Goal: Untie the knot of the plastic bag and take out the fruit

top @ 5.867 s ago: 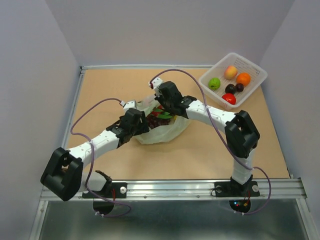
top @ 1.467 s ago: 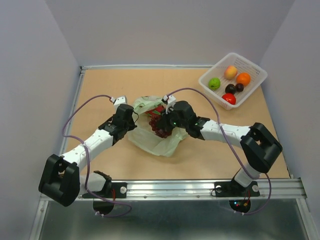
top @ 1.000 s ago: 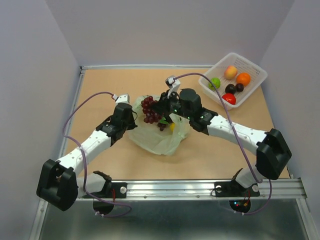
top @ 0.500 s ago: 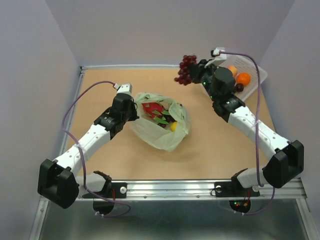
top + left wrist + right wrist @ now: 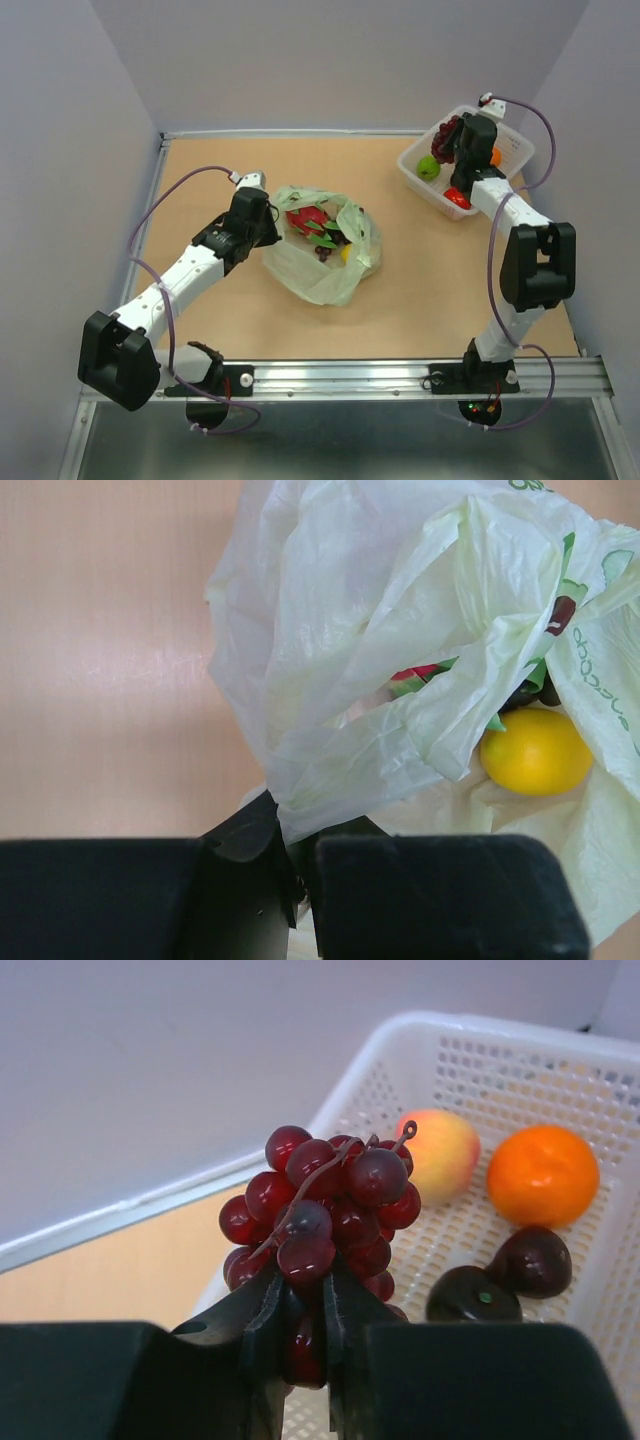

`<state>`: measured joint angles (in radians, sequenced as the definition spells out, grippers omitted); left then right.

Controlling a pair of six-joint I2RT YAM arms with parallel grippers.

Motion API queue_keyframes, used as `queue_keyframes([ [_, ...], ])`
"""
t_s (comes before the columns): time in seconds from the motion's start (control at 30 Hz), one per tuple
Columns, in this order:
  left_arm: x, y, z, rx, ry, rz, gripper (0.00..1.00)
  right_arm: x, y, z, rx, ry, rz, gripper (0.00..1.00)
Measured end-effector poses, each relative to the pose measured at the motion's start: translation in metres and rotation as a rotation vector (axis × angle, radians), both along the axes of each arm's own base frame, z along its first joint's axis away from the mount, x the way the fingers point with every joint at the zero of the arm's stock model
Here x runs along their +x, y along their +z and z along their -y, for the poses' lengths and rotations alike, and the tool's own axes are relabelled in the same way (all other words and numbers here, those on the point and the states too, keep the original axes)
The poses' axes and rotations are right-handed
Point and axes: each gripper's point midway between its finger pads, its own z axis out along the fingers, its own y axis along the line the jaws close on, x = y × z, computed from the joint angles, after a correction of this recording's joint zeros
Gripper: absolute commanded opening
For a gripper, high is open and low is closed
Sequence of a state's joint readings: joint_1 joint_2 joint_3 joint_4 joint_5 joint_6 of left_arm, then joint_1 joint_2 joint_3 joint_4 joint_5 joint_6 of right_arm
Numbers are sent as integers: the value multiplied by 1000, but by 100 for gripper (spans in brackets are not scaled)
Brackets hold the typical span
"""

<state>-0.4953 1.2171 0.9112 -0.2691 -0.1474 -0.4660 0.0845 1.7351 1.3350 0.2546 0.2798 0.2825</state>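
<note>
The pale green plastic bag (image 5: 318, 262) lies open mid-table; no knot shows. Inside it are a pink-red dragon fruit (image 5: 304, 217) and a yellow oval fruit (image 5: 345, 253). My left gripper (image 5: 268, 226) is shut on the bag's left edge; in the left wrist view the film (image 5: 340, 630) is pinched between its fingers (image 5: 262, 855), with the yellow fruit (image 5: 536, 750) just beyond. My right gripper (image 5: 456, 140) holds the dark purple grapes (image 5: 446, 132) over the white basket's left part. In the right wrist view the bunch (image 5: 330, 1205) sits between the jaws of the gripper (image 5: 305, 1305).
The white mesh basket (image 5: 507, 134) stands at the back right corner, near the walls. It holds a peach fruit (image 5: 440, 1155), an orange one (image 5: 542, 1173), two dark ones (image 5: 530, 1258), a green one (image 5: 428, 167) and a red one (image 5: 457, 197).
My right arm lifted the grapes out of the bag and swung them right and back, over the basket. The left gripper closed on the bag's edge.
</note>
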Motion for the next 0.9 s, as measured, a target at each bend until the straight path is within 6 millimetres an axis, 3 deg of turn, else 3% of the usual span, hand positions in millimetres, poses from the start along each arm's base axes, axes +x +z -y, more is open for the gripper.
queue_keyframes([
  [0.03,0,0,0,-3,3,-2,15,6,-14,8,3,-19,-26,55],
  [0.07,-1,-1,0,-7,10,-6,15,9,-22,12,4,-33,-38,82],
  [0.1,-1,-1,1,-8,11,-9,15,14,-36,18,4,-53,-65,83],
  [0.13,-1,-2,1,-10,15,-13,15,17,-46,23,4,-77,-84,94],
  [0.2,0,-6,2,-8,20,-28,14,20,-57,30,-7,-113,-117,99],
  [0.27,2,-9,3,-3,25,-45,15,22,-55,30,-10,-115,-125,100],
  [0.47,11,-9,11,-1,27,-51,14,20,-7,9,15,-16,-51,100],
  [0.57,13,-9,14,3,24,-52,14,9,18,-29,7,100,-24,99],
  [0.7,15,-10,14,19,11,-52,13,-20,45,-120,-15,333,1,92],
  [0.77,15,-10,14,27,1,-49,12,-47,54,-179,-23,483,3,92],
  [0.83,15,-9,14,33,-9,-46,12,-72,57,-219,-33,592,-8,90],
  [0.9,16,-9,15,38,-18,-39,12,-117,57,-278,-47,750,-28,88],
])
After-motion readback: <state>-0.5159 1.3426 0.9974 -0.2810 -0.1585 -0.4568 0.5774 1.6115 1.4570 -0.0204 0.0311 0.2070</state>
